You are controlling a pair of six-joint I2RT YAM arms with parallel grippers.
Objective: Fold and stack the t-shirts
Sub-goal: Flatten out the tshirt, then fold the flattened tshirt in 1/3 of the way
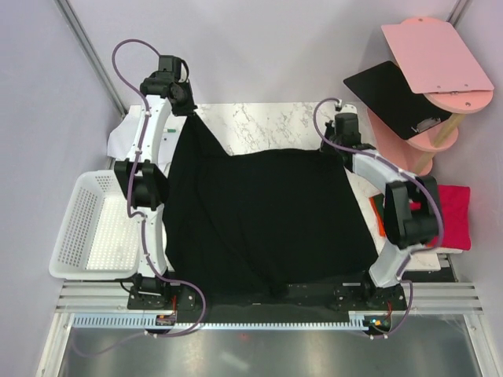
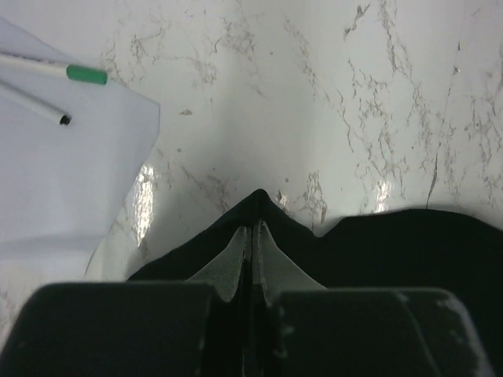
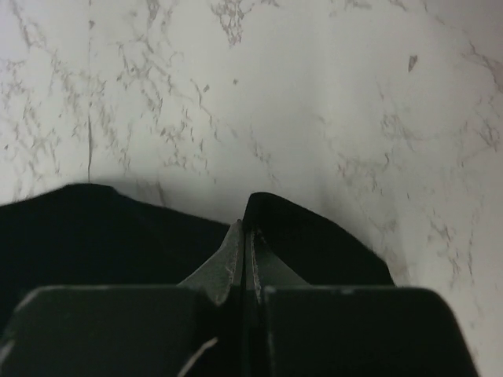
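Note:
A plain black t-shirt [image 1: 267,224] lies spread over the marble table, its near edge hanging over the front. My left gripper [image 1: 189,104] is shut on the shirt's far left corner [image 2: 259,206], which is pulled up into a peak. My right gripper [image 1: 338,137] is shut on the far right corner [image 3: 271,206]. In both wrist views black cloth is pinched between the closed fingertips above the marble. A crimson red t-shirt [image 1: 456,216] lies folded at the right edge, with an orange one [image 1: 379,214] showing beside the right arm.
A white basket [image 1: 90,228] stands left of the table. White paper [image 2: 63,165] with a green-capped marker [image 2: 86,75] lies at the far left. A pink tiered stand [image 1: 428,94] holds a black board [image 1: 385,90] and a pink clipboard at the back right.

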